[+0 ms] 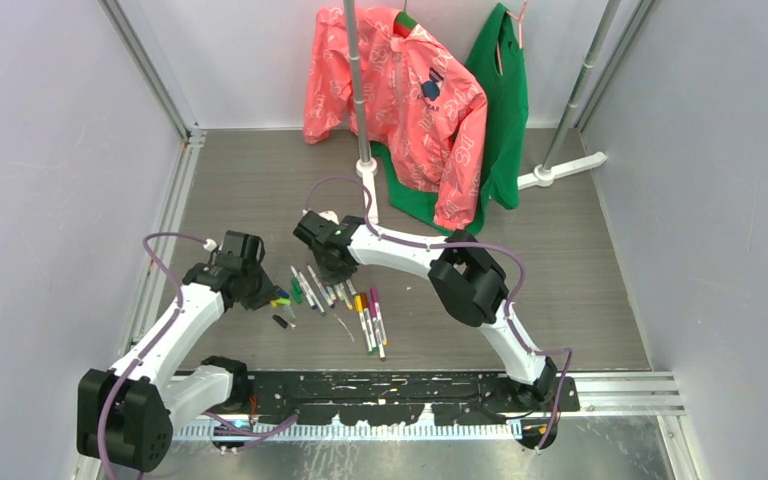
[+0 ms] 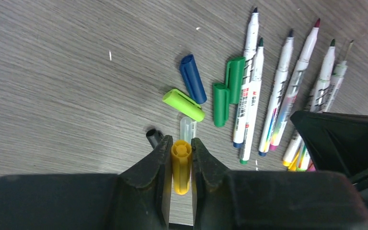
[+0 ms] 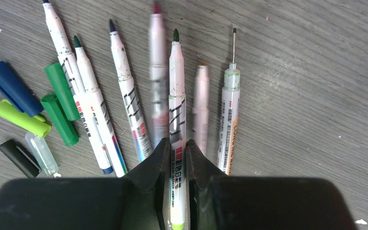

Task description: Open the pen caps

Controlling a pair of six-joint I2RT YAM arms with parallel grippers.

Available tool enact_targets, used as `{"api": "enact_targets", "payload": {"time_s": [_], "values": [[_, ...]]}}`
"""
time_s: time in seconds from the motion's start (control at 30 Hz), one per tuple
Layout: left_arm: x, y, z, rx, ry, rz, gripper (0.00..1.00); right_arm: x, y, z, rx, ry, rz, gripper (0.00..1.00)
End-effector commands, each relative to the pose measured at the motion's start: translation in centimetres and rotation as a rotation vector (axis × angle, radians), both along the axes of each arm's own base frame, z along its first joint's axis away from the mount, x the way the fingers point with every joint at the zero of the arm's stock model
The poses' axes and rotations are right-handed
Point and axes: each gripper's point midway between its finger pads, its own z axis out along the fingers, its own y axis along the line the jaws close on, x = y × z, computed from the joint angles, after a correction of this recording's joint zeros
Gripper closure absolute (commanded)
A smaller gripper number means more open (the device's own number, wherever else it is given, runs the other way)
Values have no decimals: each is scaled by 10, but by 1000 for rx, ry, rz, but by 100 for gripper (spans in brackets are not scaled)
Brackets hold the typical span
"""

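My left gripper (image 2: 181, 143) is shut on a yellow pen cap (image 2: 181, 167), just above the table. Ahead of it lie loose caps: blue (image 2: 192, 79), lime (image 2: 183, 104), two green (image 2: 220, 104), a clear one (image 2: 187, 129) and a black one (image 2: 153, 138). Several uncapped white-barrelled pens (image 2: 249, 86) lie to their right. My right gripper (image 3: 175, 143) is shut on a pen (image 3: 176, 96) with a green tip and a lime end, above the row of pens (image 3: 124, 96). In the top view the two grippers, left (image 1: 270, 292) and right (image 1: 332, 270), are close together.
More pens (image 1: 370, 320) lie in front of the right gripper, and a black cap (image 1: 281, 321) lies near the left one. A pink jacket (image 1: 410, 100) and a green garment (image 1: 505, 100) hang on a rack (image 1: 360, 90) at the back. My right arm (image 2: 345, 139) shows beside the left gripper.
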Motion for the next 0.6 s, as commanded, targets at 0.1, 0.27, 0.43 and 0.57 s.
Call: {"api": "enact_targets", "payload": {"time_s": [0.1,0.27,0.43,0.57], "values": [[6,4,-9,25,-5,8,71,6,7,8,29,-11,18,71],[11,5,3,30,-30,20,63,7,7,22,39,-23,18,65],[19,5,17,35,-47,22,62,8,3,41,49,-51,16,63],[25,5,29,33,-78,27,62,9,-3,66,85,-95,0,63]]}}
